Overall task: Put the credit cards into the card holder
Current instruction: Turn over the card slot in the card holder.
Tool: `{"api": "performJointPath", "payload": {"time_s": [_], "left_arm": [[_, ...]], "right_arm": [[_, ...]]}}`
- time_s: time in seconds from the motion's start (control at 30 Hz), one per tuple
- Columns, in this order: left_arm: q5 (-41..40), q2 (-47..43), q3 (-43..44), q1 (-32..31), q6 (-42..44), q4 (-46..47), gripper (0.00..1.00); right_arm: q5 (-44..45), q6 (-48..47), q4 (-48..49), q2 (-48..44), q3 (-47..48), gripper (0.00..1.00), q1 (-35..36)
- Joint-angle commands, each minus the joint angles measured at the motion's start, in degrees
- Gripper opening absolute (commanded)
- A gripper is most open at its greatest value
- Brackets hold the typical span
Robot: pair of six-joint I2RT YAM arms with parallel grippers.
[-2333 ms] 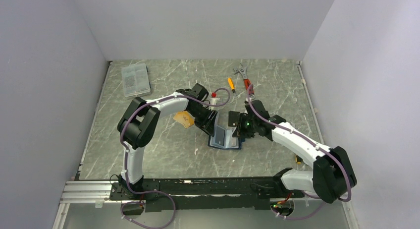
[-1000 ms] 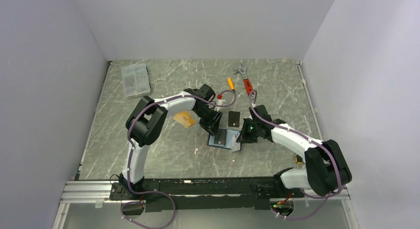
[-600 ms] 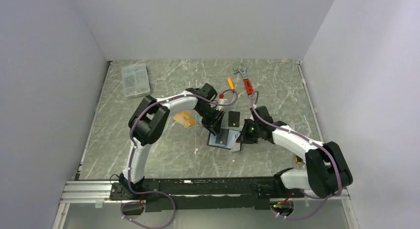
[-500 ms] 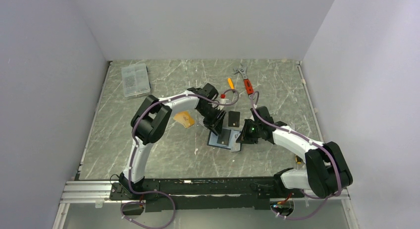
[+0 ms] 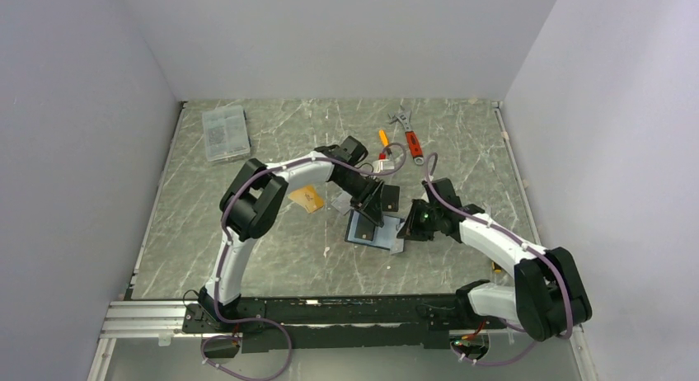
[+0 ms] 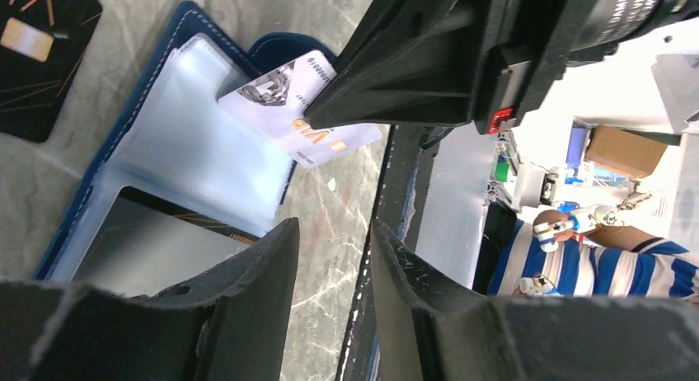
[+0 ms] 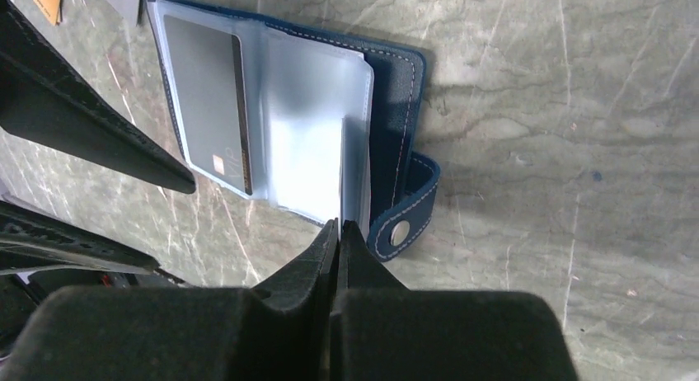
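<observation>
The card holder [image 6: 165, 150] lies open near the tabletop's middle. The right gripper [image 7: 338, 232] is clamped on one end of a silvery card [image 6: 305, 109] at the holder's edge. The card looks light, stiff and slick, so an end grip seems wise. The left gripper [image 6: 332, 228] hangs half open over the holder, empty.

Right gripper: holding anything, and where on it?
Yes. The right gripper pinches the white VIP card by one edge, over the open card holder.

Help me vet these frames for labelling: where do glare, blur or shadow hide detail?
Left wrist view: glare whitens the clear sleeves of the dark navy folding card holder; the left hand is near and soft. Right wrist view: sleeve glare too, right hand dark, holder shadowing the grey marble table. Top view: even, sharp.
</observation>
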Motion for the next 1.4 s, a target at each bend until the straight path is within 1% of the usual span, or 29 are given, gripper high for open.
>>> {"api": "performJointPath", "payload": {"time_s": [0.0,0.07,0.1,0.17,0.23,0.37,0.4,0.53,0.63,0.7,0.87,1.0,1.2,1.37], "left_arm": [[5.0,-1.3,3.8,1.9,4.1,-1.9,0.43],[2.8,-3.6,4.0,4.5,6.3,-4.8,0.43],[1.2,-5.1,3.8,5.9,9.0,-6.5,0.43],[-1.3,-7.7,1.1,8.8,11.3,-7.6,0.43],[-3.1,-9.4,-2.1,11.9,13.9,-8.8,0.44],[-1.7,-10.3,-6.0,18.7,19.5,-15.1,0.45],[-1.7,-10.9,-7.3,20.2,20.3,-15.4,0.45],[-3.1,-14.7,-13.7,24.4,20.4,-13.9,0.45],[-4.9,-17.1,-16.9,26.0,18.6,-12.1,0.46],[-6.3,-18.8,-18.5,26.6,17.3,-10.9,0.46],[-8.2,-20.7,-19.2,27.3,16.8,-11.7,0.46],[-8.7,-21.5,-19.6,27.8,16.6,-11.6,0.45],[-9.3,-21.7,-19.9,28.2,16.1,-11.4,0.45],[-6.7,-19.8,-20.1,30.4,14.3,-11.2,0.45]], "right_arm": [[0.4,-2.1,-3.3,-3.5,3.6,0.0,-0.4],[1.5,-3.4,-5.7,-2.8,7.6,0.0,-0.4],[2.2,-3.9,-6.9,-1.8,9.8,0.0,-0.2],[4.0,-4.4,-7.6,-0.5,13.4,0.0,1.6],[7.2,-5.5,-8.6,2.4,17.1,0.0,5.1],[16.6,-8.1,-14.6,11.1,28.6,0.0,14.7],[21.0,-8.5,-16.7,13.4,31.6,0.0,16.8],[32.9,-9.3,-26.8,23.3,43.5,0.0,26.1],[39.7,-8.7,-32.8,30.1,50.3,0.0,31.8],[42.9,-8.7,-34.8,33.8,53.2,0.0,34.9],[49.0,-8.8,-39.3,40.0,58.3,0.0,41.1],[52.5,-7.8,-42.3,44.1,60.8,0.0,43.9],[52.3,-7.5,-40.8,45.1,59.5,0.0,45.4],[51.8,-7.5,-39.4,44.9,57.5,0.0,46.2]]}}
